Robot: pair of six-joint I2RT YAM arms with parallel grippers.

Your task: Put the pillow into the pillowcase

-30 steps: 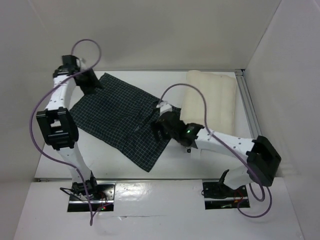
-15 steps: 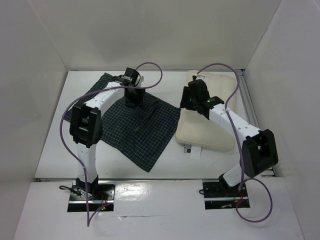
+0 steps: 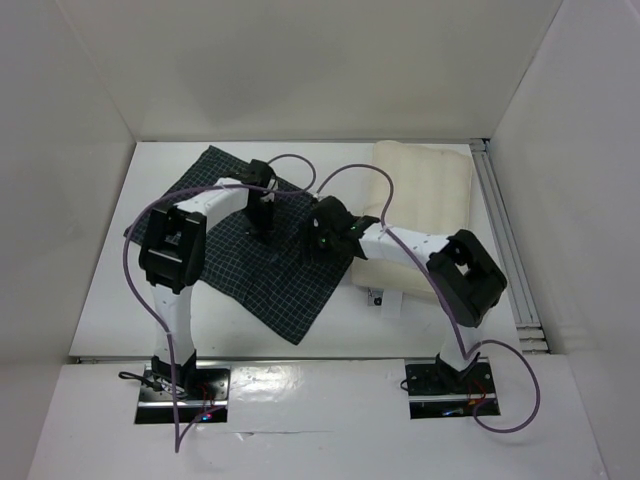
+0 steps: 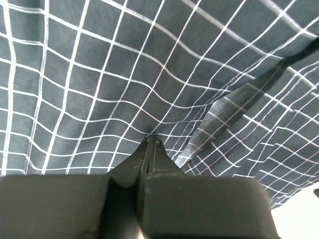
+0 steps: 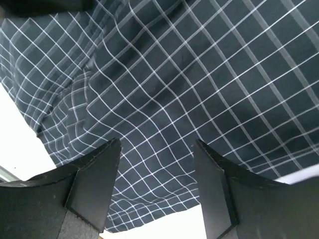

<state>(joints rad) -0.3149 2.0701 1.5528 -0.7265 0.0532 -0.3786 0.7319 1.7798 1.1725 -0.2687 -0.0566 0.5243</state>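
The dark checked pillowcase (image 3: 240, 265) lies spread flat on the white table, left of centre. The cream pillow (image 3: 425, 195) lies at the back right, its left edge touching the pillowcase's right side. My left gripper (image 3: 262, 222) rests on the middle of the pillowcase. In the left wrist view its jaws (image 4: 150, 141) are pressed together on a pucker of the checked cloth (image 4: 99, 74). My right gripper (image 3: 318, 245) hovers open over the pillowcase's right part. The right wrist view shows its gap (image 5: 156, 143) holding nothing, with cloth (image 5: 199, 74) beneath.
A small white tag (image 3: 385, 298) sticks out at the pillow's near edge. A metal rail (image 3: 505, 240) runs along the table's right side. White walls close in the left, back and right. Purple cables loop above both arms.
My left gripper has moved down and nearer on the pillowcase and closed on the cloth. My right arm has swung left from over the pillow to the pillowcase's right part.
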